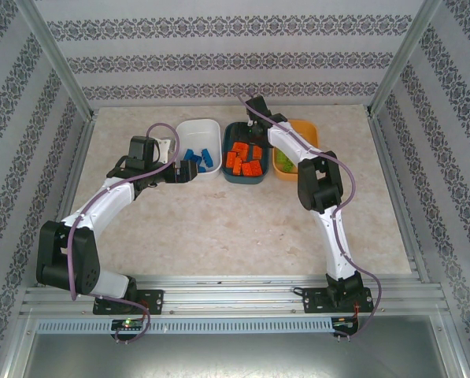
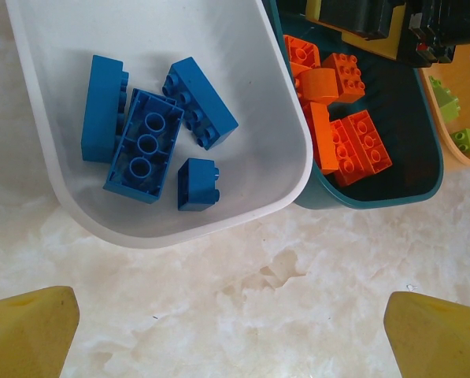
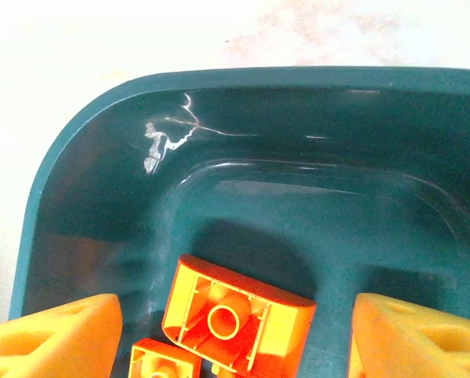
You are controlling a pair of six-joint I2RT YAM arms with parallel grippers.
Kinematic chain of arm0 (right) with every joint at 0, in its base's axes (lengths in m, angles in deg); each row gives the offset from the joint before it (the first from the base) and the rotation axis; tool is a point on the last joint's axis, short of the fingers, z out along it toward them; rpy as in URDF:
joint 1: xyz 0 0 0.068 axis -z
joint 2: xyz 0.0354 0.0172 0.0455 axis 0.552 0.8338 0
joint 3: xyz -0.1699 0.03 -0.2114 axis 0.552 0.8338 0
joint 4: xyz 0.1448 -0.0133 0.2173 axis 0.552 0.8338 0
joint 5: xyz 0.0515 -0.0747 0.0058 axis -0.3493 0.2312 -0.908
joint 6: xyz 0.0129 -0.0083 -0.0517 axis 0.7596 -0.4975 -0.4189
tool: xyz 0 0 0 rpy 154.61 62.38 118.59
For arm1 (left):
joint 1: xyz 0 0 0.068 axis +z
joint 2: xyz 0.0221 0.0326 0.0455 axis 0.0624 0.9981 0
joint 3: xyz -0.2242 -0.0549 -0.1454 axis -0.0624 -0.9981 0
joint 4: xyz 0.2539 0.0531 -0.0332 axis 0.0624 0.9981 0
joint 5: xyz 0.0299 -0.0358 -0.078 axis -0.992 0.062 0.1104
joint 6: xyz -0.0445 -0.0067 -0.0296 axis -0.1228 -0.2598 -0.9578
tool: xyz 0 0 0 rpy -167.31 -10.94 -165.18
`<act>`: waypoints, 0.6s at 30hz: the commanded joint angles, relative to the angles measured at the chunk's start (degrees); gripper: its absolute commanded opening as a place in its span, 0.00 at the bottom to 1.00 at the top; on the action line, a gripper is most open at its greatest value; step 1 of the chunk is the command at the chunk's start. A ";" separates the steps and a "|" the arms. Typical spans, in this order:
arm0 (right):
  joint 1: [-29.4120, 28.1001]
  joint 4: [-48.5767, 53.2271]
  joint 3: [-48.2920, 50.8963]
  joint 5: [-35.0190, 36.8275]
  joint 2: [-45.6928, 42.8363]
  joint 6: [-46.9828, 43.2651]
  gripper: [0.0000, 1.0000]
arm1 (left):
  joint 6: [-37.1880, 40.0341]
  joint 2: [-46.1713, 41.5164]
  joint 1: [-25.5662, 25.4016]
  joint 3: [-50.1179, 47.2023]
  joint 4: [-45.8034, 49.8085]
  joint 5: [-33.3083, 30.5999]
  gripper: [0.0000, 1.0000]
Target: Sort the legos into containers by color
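Observation:
Blue legos [image 2: 144, 146] lie in the white tray [image 2: 242, 63]. Orange-red legos [image 2: 353, 142] fill the dark teal tray [image 2: 408, 150] beside it, and lime green legos [image 2: 447, 98] sit in the light orange tray [image 2: 463, 161]. My left gripper [image 2: 235, 331] hovers open over bare table just in front of the white tray [image 1: 199, 123], nothing between its yellow fingers [image 2: 30, 331]. My right gripper [image 1: 253, 110] hangs open over the far end of the teal tray [image 3: 297, 134]. An upturned orange-red lego [image 3: 235, 315] lies loose on the tray floor between its fingers [image 3: 53, 339].
The three trays stand side by side at the back middle of the marble-patterned table [image 1: 219, 228], white left, teal [image 1: 242, 179] centre, orange [image 1: 305, 126] right. Metal frame posts and patterned walls close in the sides. A white scratch [image 3: 164, 138] marks the teal tray's inner wall.

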 commanded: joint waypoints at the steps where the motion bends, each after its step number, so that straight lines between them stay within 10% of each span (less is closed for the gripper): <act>1: -1.31 0.23 2.44 -1.06 -5.81 -0.36 0.77 | 0.44 -0.69 -0.56 0.48 -1.43 1.37 1.00; 13: -1.61 -5.56 19.73 -9.76 -25.11 -3.81 0.79 | 1.60 -0.79 -1.47 -0.39 -2.81 1.87 1.00; 18: 0.40 -7.14 25.94 -15.14 -35.57 -7.49 0.98 | 0.35 -2.39 -1.46 -0.47 -3.64 0.53 1.00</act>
